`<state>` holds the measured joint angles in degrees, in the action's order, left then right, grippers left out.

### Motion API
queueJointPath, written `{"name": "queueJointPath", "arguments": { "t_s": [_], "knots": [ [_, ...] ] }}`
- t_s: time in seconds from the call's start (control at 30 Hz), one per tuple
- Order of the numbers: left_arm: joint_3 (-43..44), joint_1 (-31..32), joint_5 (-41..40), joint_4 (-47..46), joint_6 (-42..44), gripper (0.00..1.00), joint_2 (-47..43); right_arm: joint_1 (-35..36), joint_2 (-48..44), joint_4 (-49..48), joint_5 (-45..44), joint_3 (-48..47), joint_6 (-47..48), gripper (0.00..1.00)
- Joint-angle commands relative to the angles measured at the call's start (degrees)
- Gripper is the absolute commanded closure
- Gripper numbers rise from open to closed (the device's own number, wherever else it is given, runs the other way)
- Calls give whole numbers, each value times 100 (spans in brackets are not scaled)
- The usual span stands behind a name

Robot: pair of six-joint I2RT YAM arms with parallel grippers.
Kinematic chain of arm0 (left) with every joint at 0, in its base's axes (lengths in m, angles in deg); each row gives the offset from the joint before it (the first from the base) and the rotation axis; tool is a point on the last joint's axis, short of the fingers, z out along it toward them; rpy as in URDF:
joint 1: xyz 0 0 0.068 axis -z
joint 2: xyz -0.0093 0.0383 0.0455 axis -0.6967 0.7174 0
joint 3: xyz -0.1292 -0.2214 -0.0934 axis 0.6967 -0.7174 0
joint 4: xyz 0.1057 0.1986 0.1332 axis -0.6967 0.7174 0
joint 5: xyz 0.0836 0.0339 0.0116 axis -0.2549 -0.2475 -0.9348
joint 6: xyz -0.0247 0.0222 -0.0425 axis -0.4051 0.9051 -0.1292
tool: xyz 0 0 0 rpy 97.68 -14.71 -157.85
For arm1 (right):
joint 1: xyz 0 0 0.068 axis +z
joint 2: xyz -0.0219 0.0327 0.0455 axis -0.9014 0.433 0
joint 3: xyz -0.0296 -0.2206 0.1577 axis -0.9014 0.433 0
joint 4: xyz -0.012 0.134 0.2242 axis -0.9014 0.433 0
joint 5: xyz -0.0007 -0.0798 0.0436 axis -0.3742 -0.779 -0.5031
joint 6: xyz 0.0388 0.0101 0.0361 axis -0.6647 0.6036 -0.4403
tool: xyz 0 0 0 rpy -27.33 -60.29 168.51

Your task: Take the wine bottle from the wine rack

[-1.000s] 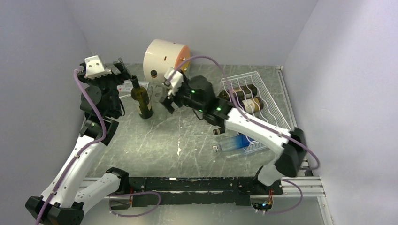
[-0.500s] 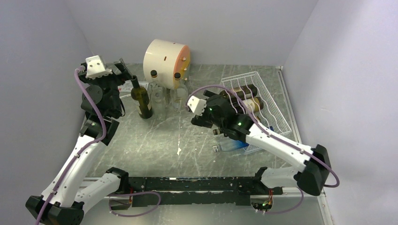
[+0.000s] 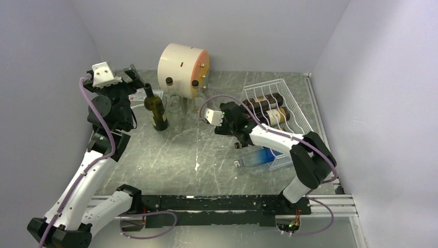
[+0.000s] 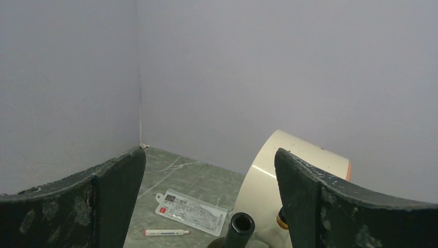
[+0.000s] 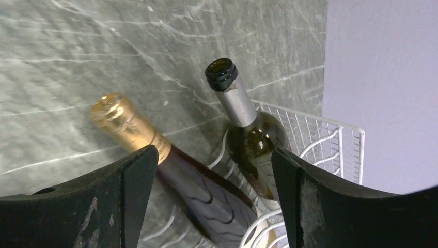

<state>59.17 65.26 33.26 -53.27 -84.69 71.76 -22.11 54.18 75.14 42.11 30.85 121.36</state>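
Right wrist view: R gripper (image 5: 213, 153) is spread wide and holds nothing. It faces two bottles lying in the white wire rectangular rack (image 5: 330, 139). The dark wine bottle w/ gold foil top (image 5: 126, 124) is just ahead, toward the finger on the view's left. The green glass bottle w/ silver neck sleeve (image 5: 253, 142) is just ahead, toward the other finger. Both necks poke out over the grey marbled table (image 5: 67, 62). L gripper (image 4: 209, 155) is also spread and empty, above an upright green bottle (image 4: 241, 226).

Risk, as I see it: the necks lie close together, so closing could catch both or slip off the glossy foil. A dragged bottle could also snag a wavy cradle and pull the light rack along.

Vs half a sec ago: R elbow has tucked in and the wrist has turned toward the rack. L arm is unchanged.
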Motion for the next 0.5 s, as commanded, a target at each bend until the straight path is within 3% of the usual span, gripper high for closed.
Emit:
{"name": "queueJointPath", "arguments": {
  "t_s": [0.0,0.27,0.47],
  "knots": [
    [-18,45,-32,-188,-25,2,-149,-383,195,-531,414,-193,743,16],
    [-28,42,-44,-202,-12,2,-100,-1056,719,-578,1603,-585,1836,26],
    [-33,43,-60,-212,-2,2,-88,-1300,1268,-354,1825,-1011,2287,30]
  ]
}}
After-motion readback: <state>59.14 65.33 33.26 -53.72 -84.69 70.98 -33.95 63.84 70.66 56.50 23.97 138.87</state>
